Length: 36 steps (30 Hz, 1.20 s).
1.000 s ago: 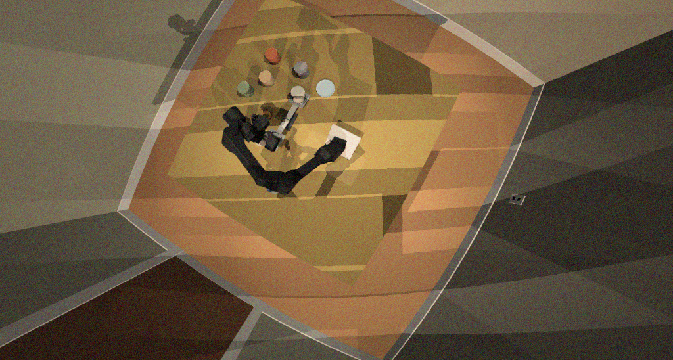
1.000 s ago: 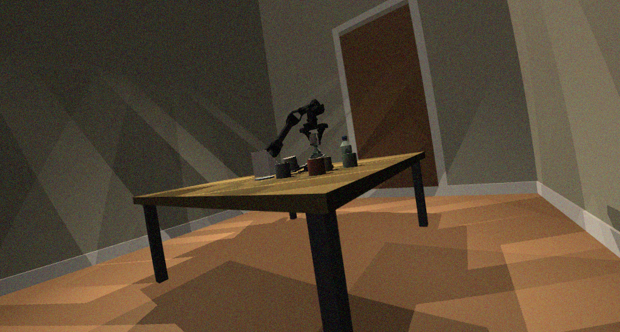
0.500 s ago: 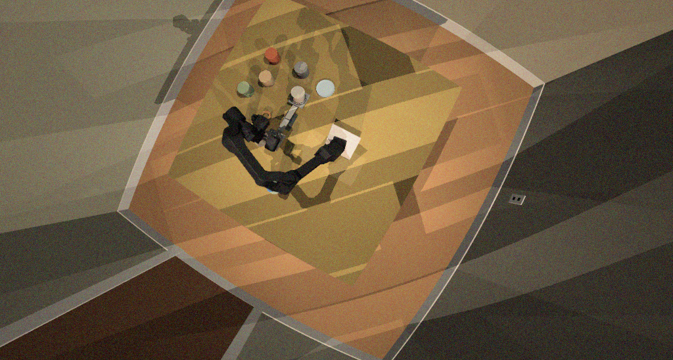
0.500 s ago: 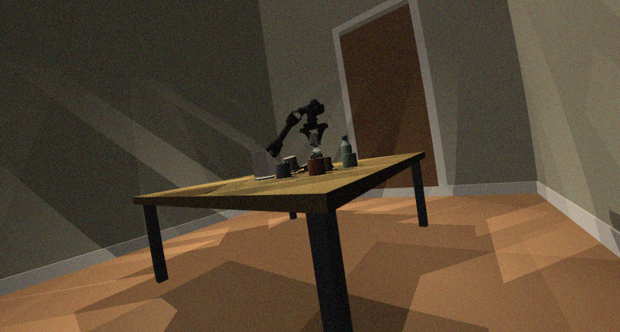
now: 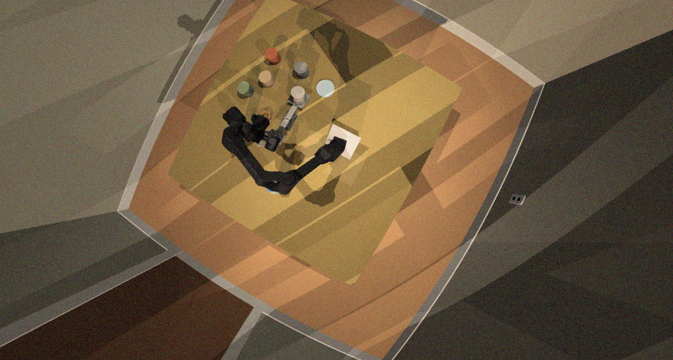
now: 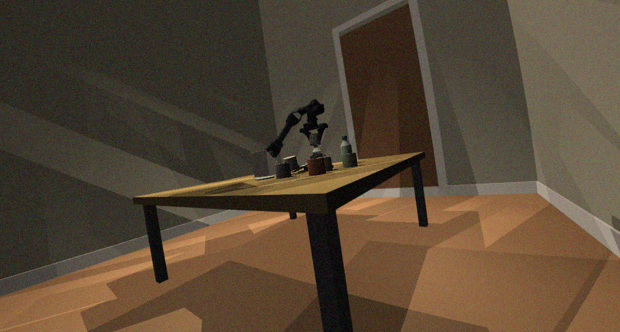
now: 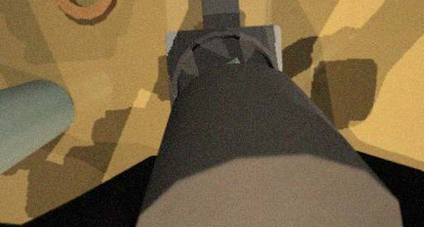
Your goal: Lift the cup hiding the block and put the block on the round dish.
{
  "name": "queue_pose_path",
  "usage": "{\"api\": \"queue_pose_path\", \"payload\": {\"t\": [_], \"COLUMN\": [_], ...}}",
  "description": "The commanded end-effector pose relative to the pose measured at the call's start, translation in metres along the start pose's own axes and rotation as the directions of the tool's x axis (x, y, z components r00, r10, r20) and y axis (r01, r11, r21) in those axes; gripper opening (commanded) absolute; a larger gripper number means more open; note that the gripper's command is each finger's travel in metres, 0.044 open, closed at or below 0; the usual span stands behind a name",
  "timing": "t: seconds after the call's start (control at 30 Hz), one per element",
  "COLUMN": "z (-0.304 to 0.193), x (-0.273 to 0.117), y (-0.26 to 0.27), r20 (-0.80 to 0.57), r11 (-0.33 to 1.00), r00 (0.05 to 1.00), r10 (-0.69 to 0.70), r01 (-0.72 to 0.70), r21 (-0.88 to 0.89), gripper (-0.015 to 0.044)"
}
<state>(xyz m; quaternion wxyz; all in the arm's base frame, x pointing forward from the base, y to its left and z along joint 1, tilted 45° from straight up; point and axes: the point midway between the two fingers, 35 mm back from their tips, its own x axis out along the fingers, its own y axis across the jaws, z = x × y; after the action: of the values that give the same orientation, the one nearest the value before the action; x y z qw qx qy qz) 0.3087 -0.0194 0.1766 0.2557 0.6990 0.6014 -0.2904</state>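
My gripper (image 5: 265,132) (image 6: 315,140) is shut on one cup (image 6: 315,137) (image 7: 248,125) and holds it upside down, raised over the near end of the balance (image 5: 288,117) (image 7: 220,2). The gripper hides most of this cup in the top view. The other cup (image 5: 298,94) (image 6: 290,162) stands on the far end of the balance. A small pale green sliver (image 7: 234,61) shows past the held cup's edge in the wrist view; it may be the block, but too little shows to tell. The round dish (image 5: 324,88) (image 6: 264,178) has nothing on it.
An orange-red cylinder (image 5: 271,55), a grey one (image 5: 300,69), a tan one (image 5: 265,77) and a green one (image 5: 244,89) stand beyond the balance. An orange ring (image 5: 266,112) (image 7: 87,13) and a teal bottle (image 6: 345,146) (image 7: 33,117) are near my gripper. A white box (image 5: 350,139) is at the arm's base.
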Motion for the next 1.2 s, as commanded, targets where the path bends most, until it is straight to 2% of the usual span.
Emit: {"api": "queue_pose_path", "payload": {"t": [0.0,0.4,1.0,1.17], "z": [0.001,0.000,-0.089,-0.095], "x": [-0.001,0.000,0.085,0.092], "y": [0.000,0.000,-0.072,-0.080], "r20": [0.001,0.001,0.003,-0.006], "r11": [1.000,1.000,1.000,1.000], "r00": [1.000,1.000,1.000,1.000], "r10": [0.004,0.004,0.012,0.011], "r01": [-0.004,-0.004,-0.012,-0.011], "r21": [0.003,0.003,-0.001,-0.001], "gripper": [0.0000,0.0000,0.0000,0.0000]}}
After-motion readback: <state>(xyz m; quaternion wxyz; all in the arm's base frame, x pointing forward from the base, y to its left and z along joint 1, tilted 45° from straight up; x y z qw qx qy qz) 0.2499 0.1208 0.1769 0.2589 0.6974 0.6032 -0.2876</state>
